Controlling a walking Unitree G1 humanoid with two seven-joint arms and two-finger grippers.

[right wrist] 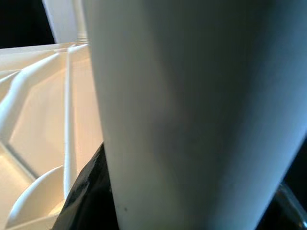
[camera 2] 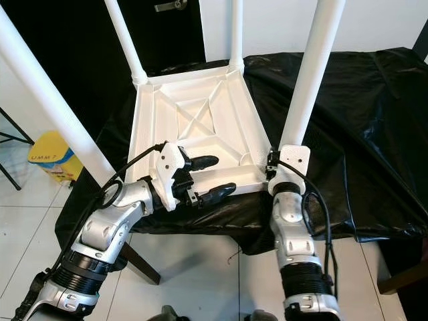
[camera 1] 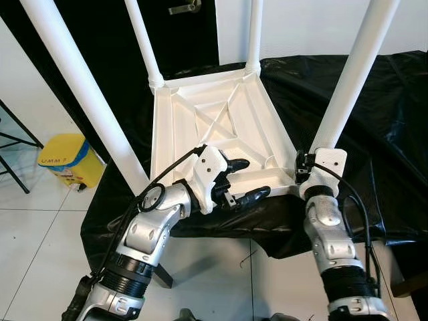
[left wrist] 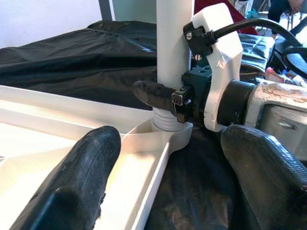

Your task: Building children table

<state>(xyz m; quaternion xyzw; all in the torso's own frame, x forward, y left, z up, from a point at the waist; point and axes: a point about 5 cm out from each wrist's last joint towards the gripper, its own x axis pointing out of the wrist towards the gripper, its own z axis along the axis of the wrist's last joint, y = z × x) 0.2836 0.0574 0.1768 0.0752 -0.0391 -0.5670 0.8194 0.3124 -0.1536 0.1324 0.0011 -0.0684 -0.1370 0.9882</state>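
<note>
Gripping the near right leg (camera 1: 348,87) just above its socket, the right gripper (left wrist: 163,98) steadies the upturned white children's table (camera 1: 221,127) on a black-draped counter (camera 1: 394,134), while the left gripper (camera 1: 242,180) hovers spread apart over its near edge.

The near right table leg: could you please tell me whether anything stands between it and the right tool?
Nothing visible does: the right tool is already at the base of the near right table leg, where it meets the upturned white tabletop.
</note>
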